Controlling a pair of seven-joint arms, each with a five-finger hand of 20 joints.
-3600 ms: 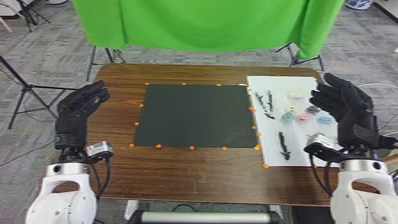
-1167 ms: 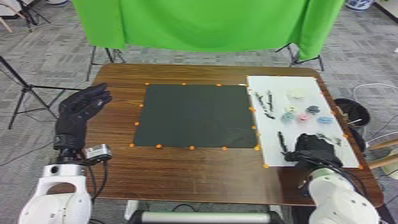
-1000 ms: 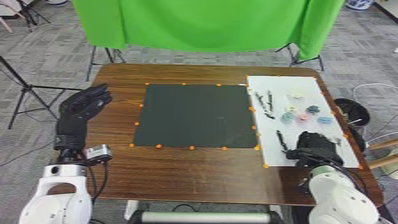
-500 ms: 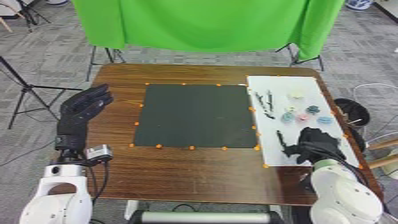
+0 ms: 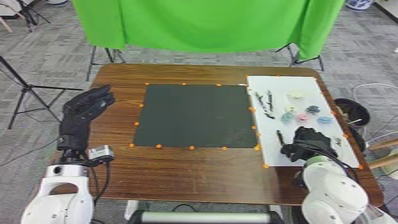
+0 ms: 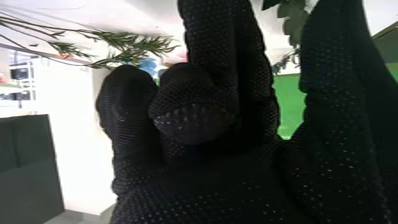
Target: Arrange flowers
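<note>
You are, by the look of it, at the picking-up step, with the arrangement at its very start; the flower pieces are spread on the white sheet (image 5: 277, 84), on the right side of the surface (image 5: 195, 172). Your right robot hand (image 5: 309, 140) is low over the near part of that sheet, between a dark stem (image 5: 280, 137) on its left and a small pale sprig (image 5: 338, 142) on its right; its long fingers are mostly extended, and thumb and fingers have drawn together; whether anything is gripped you cannot tell. Needle-leaved greenery (image 6: 133, 42) shows far behind the fingers in the wrist view; it does not touch them. Farther up the sheet lie two slender dark stems (image 5: 270, 99), with the pink flower head (image 5: 302, 117), the pale blue one (image 5: 325, 120) and the cream one (image 5: 296, 95) to their right. Your left robot hand (image 5: 86, 106) is open and relaxed, at the left side of the surface, well apart from the pieces.

The next move probably calls for making sure that one stem is held between thumb and fingers; then lift it clear before carrying it left to the dark mat (image 5: 195, 115). Thin stems could roll or slip as you lift; a low sweep could drag the neighbouring sprig.
</note>
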